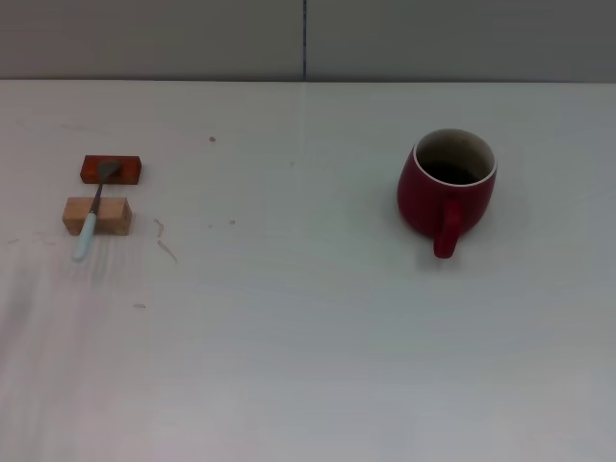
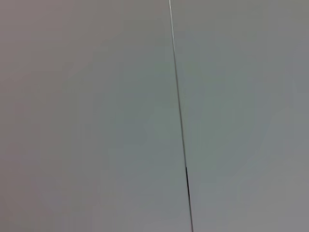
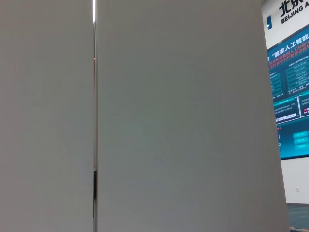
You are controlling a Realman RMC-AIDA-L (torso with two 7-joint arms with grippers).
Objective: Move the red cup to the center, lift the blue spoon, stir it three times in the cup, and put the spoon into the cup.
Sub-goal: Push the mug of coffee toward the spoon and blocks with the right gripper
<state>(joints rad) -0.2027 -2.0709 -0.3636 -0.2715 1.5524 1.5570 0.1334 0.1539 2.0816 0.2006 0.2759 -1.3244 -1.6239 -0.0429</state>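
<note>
Dark red ceramic mug (image 1: 447,190) sitting upright right of centre, handle facing robot. Slim pale-blue-handled spoon (image 1: 93,216) lying across two wooden blocks (image 1: 97,216), far left. Neither gripper showing; grip state cannot tell.

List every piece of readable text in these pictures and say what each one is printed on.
"BEIJING A", cut off at the picture's edge, below partly cut Chinese characters: white wall sign, right wrist view.
Chinese headline on the blue display screen: "国家人工智能", cut off at the edge; small print below it too small to read.
Red cup, blue spoon, wooden blocks: no text.
</note>
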